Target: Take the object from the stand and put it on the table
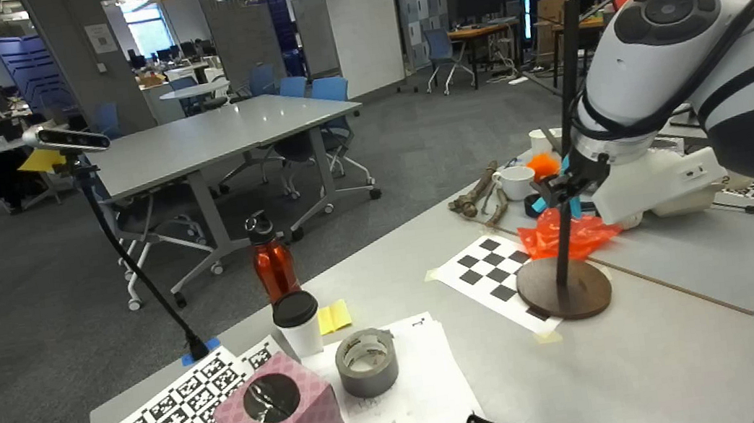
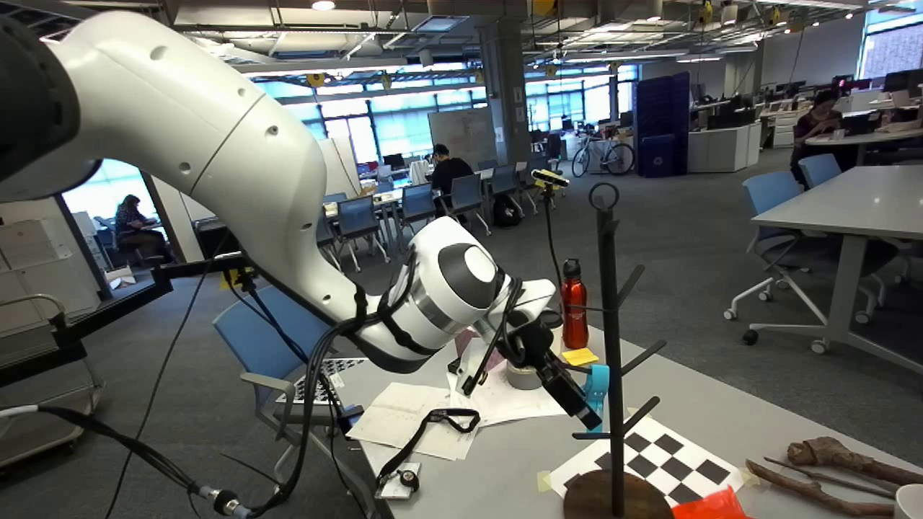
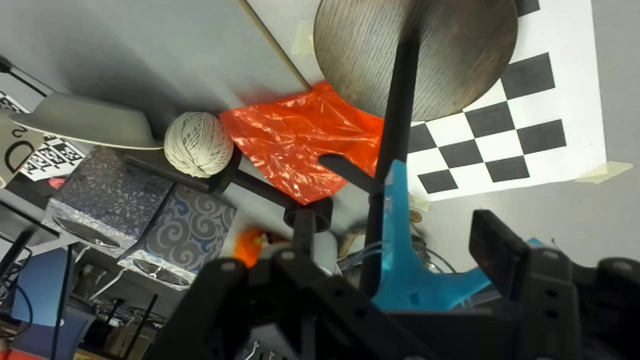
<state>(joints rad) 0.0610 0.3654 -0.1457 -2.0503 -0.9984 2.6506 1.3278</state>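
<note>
Black and two-fingered, the robot gripper grips nothing: in the wrist view its fingers are spread well apart. Between them shows the small light-blue plastic piece with splayed prongs, one prong running toward a finger; whether it touches, I cannot tell. The piece is on the tall, thin black upright stand, just beside the pole and above the round, flat dark-brown wooden base; how it is held there is hidden.

Of the task, I judge the approach to be done, or nearly so, and no more than that. Left to do are closing on the piece, easing it clear of the stand, bringing it down and letting it go on the large, flat light-grey table, where a black-and-white checkerboard paper sheet lies just beside the base, perhaps partly under it. From the wrist the pole also shows between the fingers, and depth is hard to read, so closing seems the step that needs most care: the jaws could catch the pole along with the piece.
</note>
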